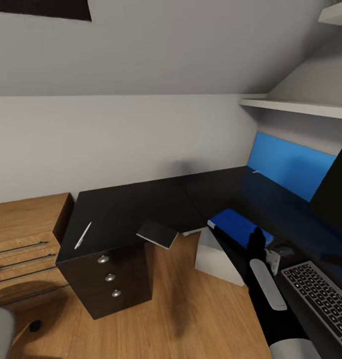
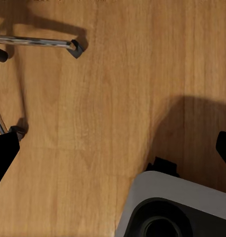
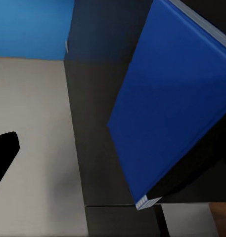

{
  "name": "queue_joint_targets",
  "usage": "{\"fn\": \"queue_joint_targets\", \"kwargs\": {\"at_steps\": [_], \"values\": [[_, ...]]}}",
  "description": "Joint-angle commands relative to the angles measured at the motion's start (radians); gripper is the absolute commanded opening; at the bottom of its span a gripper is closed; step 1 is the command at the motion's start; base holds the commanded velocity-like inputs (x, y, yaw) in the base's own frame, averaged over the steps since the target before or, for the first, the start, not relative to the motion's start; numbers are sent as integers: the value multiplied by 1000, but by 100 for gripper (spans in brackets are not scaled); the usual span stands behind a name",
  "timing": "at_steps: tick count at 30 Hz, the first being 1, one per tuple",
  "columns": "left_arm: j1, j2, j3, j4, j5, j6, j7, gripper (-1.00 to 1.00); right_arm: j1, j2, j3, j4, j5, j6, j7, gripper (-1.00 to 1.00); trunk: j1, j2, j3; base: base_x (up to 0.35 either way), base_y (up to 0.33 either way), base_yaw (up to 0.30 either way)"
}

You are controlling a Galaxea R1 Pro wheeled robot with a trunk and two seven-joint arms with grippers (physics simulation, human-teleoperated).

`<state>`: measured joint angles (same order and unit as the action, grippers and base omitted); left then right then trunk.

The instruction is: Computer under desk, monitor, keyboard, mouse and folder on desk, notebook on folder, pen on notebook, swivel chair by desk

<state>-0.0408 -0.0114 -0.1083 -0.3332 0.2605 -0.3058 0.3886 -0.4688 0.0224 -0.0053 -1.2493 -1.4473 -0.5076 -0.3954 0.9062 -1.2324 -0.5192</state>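
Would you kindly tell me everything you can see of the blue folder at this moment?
The folder is a flat, bright-blue rectangle with a white edge that looks like stacked pages, much like a closed book. It lies flat on the glossy black desk, near the desk's front edge, between the inner corner and the keyboard. The right arm reaches over its near end. In the right wrist view its blue cover shows plain and unmarked. Nothing is stacked on it.

Glossy black L-shaped desk top (image 1: 141,204), faintly reflective. Light wooden plank floor (image 1: 190,309), grain visible, satin sheen. Light wooden drawer chest (image 1: 21,234) fitted with thin metal bar handles. Round brushed-metal knobs (image 1: 110,277) seen on black drawer unit. Bright-blue folder (image 3: 172,103), smooth, matt.
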Motion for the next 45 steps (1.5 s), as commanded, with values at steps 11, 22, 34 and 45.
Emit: {"fn": "queue_joint_targets", "kwargs": {"at_steps": [11,22,34,45], "values": [[-1,1,-8,0,10,-4,6,100,-1,3,37,0,-5,-6,0,100,0,-1,14,0,0,70],[-1,1,-8,0,10,-4,7,100,-1,11,94,5,-5,-6,0,100,0,-1,29,0,0,133],[-1,1,-7,0,11,-5,7,100,-1,14,206,37,-3,-6,2,100,0,-1,43,0,0,162],[-1,1,-7,0,11,-4,7,100,-1,14,283,61,-2,-6,3,100,0,-1,50,0,0,211]]}}
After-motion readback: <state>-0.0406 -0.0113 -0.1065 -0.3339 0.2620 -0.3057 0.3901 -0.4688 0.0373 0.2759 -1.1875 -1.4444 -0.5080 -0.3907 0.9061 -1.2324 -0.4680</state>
